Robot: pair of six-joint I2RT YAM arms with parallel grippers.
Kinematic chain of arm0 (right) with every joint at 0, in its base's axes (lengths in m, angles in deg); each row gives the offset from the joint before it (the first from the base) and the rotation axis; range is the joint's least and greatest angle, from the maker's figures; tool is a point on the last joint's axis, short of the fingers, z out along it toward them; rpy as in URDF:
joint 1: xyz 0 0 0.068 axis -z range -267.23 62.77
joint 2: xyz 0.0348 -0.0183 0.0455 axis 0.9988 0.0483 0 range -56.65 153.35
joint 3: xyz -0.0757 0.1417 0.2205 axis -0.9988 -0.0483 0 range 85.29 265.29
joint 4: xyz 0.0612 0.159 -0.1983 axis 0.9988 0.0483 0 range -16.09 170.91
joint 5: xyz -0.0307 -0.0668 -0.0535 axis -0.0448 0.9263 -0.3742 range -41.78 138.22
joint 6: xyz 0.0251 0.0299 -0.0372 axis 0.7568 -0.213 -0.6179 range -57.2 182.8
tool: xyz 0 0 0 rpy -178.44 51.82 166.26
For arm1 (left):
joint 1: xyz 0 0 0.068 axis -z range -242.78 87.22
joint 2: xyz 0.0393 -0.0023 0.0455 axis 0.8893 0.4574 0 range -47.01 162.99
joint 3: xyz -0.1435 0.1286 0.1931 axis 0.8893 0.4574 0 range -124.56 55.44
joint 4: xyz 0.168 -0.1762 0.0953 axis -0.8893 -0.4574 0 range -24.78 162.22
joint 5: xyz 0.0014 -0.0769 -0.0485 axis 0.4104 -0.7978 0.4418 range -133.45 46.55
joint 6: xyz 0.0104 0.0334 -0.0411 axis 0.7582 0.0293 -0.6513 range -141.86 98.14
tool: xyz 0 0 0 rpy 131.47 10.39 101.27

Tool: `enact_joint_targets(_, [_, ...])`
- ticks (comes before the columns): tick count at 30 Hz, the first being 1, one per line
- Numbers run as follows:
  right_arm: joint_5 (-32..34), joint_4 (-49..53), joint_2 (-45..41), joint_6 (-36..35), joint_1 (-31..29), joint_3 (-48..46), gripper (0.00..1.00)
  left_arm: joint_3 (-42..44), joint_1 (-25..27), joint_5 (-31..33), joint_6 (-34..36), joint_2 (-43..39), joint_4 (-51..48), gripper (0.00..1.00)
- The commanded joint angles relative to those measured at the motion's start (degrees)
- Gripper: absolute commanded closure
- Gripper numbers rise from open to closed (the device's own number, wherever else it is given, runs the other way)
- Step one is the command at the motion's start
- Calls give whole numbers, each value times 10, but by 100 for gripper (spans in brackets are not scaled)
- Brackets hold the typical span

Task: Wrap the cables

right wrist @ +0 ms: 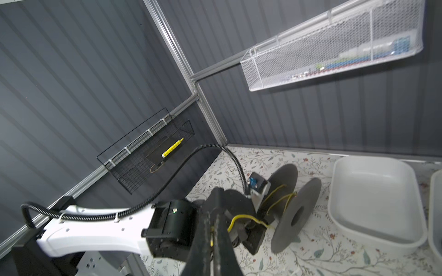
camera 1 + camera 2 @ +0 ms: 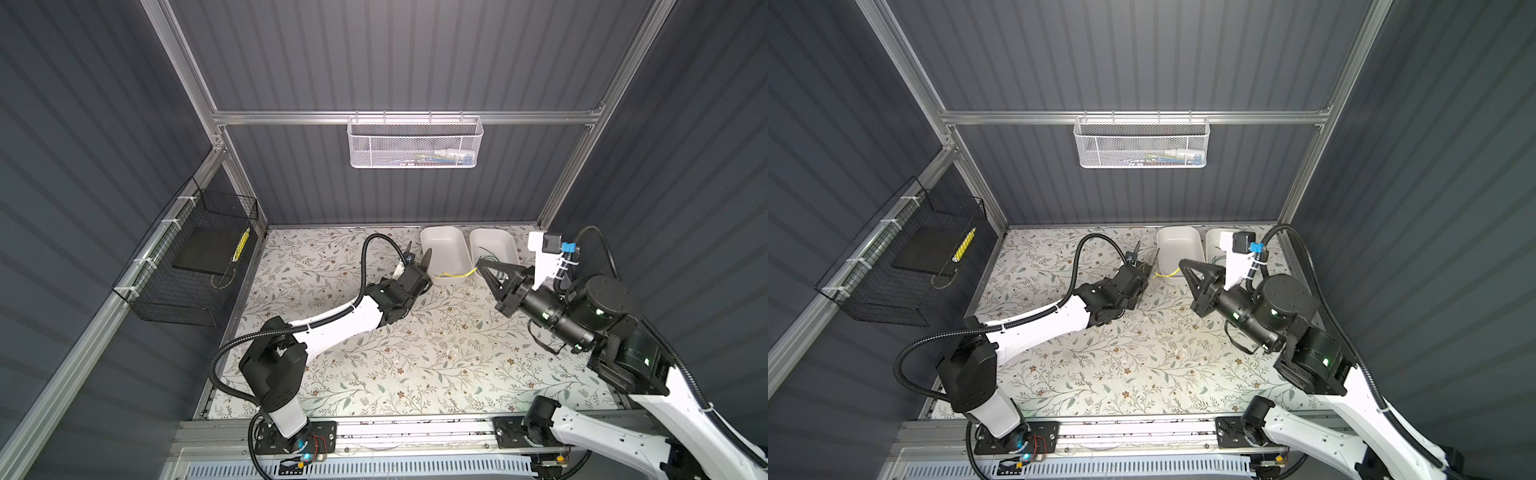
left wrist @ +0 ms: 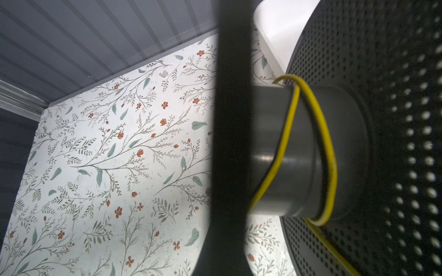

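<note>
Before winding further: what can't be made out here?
How the left tool grips the spool: hidden by its flanges in both top views.
Any yellow wire past the right tool: hidden behind its fingers, right wrist view.
The thin strands in the right-hand white bin: too small in a top view.

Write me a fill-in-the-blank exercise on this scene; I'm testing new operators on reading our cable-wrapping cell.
1. The thin wire looped around the grey hub of the black perforated spool is ___ in colour.
2. The right tool is shut on that ___.
3. At the far edge of the floral-patterned table, ___ white plastic trays stand side by side.

Missing words: yellow; wire; two.
</note>
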Motion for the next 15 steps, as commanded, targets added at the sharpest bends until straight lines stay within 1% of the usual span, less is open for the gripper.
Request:
enact_joint_targets(1, [-45, -35, 42, -24, 71, 55, 100, 24, -7, -10, 20, -47, -15, 100])
enact_joint_targets(3, [-95, -49, 79, 2, 150, 79, 100, 44, -6, -29, 28, -77, -28, 100])
enact_joint_targets(4, [-106, -53, 98, 8, 179, 92, 100, 53, -5, -36, 30, -91, -36, 100])
enact_joint_targets(6, [-150, -63, 146, 32, 241, 127, 100, 73, -3, -51, 34, -124, -59, 100])
enact_joint_targets(8, [-173, -66, 202, 43, 279, 163, 100, 93, -2, -68, 41, -156, -79, 100])
enact_joint_targets(11, [-193, -67, 277, 53, 320, 214, 100, 122, 1, -99, 45, -215, -107, 100])
enact_joint_targets(15, [-213, -83, 366, 80, 371, 240, 100, 151, 2, -136, 43, -293, -136, 100])
